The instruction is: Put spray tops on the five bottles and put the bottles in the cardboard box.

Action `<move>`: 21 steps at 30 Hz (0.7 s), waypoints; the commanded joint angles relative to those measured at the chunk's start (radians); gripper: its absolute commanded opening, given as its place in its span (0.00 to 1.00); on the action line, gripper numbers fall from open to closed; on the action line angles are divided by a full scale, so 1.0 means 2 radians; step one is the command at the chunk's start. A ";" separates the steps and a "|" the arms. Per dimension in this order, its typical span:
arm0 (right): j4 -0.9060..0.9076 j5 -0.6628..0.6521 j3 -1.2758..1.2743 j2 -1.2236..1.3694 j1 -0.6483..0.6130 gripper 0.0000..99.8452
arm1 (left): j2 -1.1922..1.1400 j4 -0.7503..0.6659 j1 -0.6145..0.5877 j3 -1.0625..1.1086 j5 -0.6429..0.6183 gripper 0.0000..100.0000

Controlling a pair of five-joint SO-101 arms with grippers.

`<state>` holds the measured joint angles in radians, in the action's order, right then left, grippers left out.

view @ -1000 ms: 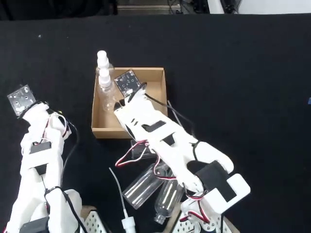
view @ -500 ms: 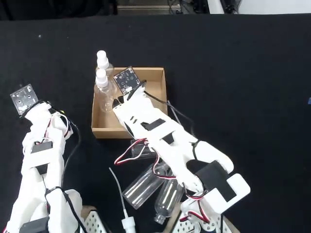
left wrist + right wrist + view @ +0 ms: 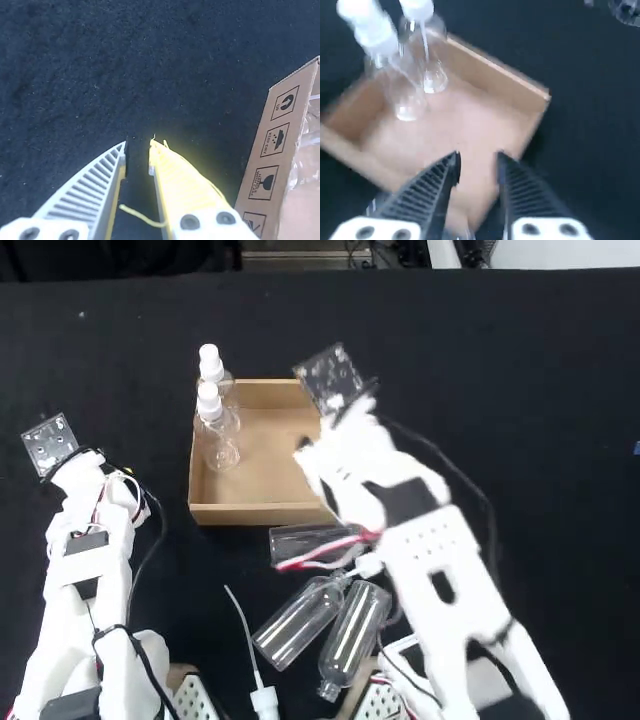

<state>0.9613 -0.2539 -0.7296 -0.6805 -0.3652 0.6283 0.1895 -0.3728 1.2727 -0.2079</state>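
Note:
The cardboard box (image 3: 300, 400) sits mid-table. Two clear bottles with white spray tops (image 3: 209, 400) (image 3: 210, 362) stand upright in its far left corner, also seen as bottles (image 3: 370, 27) (image 3: 417, 7) in the right wrist view. My right gripper (image 3: 477, 157) is open and holds nothing, above the box floor (image 3: 485, 120) toward its right side. My left gripper (image 3: 138, 144) hovers over bare black table left of the box wall (image 3: 280, 155), its fingers a narrow gap apart with nothing between them.
Three topless clear bottles (image 3: 310, 540) (image 3: 300, 618) (image 3: 350, 635) lie on the table in front of the box. A loose spray top (image 3: 262, 702) with its long tube lies by the front edge. The right arm (image 3: 430, 550) reaches over them.
My right gripper rose and began to open. The arm swung to the box's right side. The left arm barely moved.

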 commanded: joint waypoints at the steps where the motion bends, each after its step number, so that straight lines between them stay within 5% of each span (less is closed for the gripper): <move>1: 0.153 -0.100 0.030 -0.057 0.033 0.23 | 0.011 -0.012 0.009 -0.003 -0.002 0.06; 9: 0.310 -0.294 0.028 -0.071 0.123 0.21 | 0.011 -0.008 0.009 -0.003 -0.002 0.06; 21: 0.374 -0.674 -0.060 -0.071 0.104 0.21 | 0.011 -0.008 0.003 -0.003 -0.001 0.06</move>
<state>1.6717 -1.4385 -0.8508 -0.7894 -0.1427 0.6283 0.1895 -0.3667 1.2727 -0.2079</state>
